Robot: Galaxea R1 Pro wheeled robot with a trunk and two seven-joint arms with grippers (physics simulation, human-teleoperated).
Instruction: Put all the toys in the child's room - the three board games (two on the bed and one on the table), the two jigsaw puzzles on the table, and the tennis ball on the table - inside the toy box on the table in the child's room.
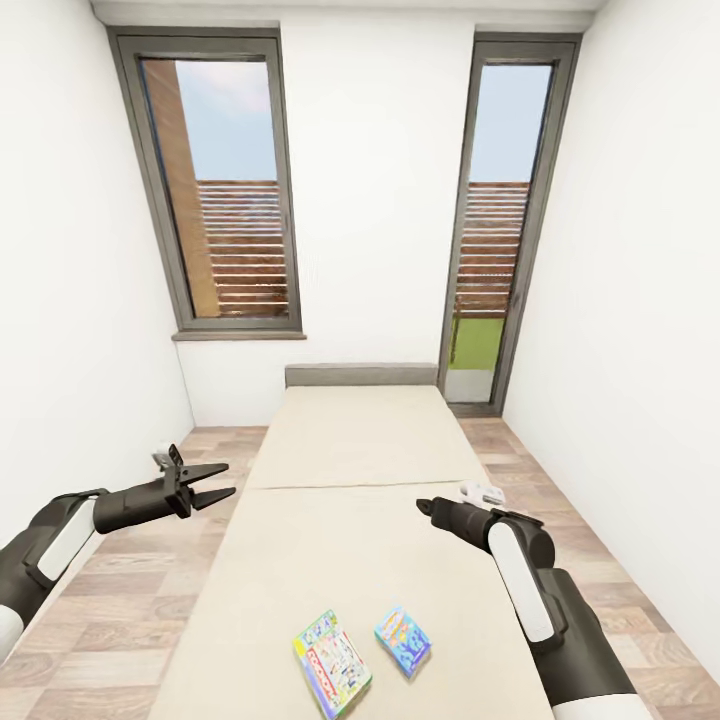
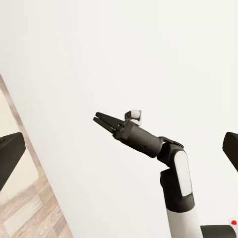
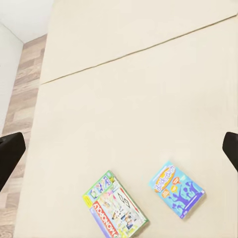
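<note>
Two board games lie on the near end of the beige bed [image 1: 360, 450]: a white-green-red box [image 1: 332, 663] [image 3: 115, 209] and a smaller blue box [image 1: 403, 640] [image 3: 176, 190] beside it. My right gripper [image 1: 424, 506] hovers over the mattress, above and beyond the games; its dark fingers [image 3: 10, 153] stand wide apart, open and empty. At the bed's left side, over the floor, my left gripper [image 1: 222, 480] is open with nothing in it. The left wrist view looks across at the right gripper [image 2: 101, 120]. The table, toy box, jigsaw puzzles and tennis ball are out of view.
A low grey headboard [image 1: 360, 375] ends the bed at the far wall, between two tall dark-framed windows [image 1: 225, 190] [image 1: 500, 220]. Narrow strips of wood-plank floor [image 1: 130, 590] run along both sides of the bed. White walls stand close on either side.
</note>
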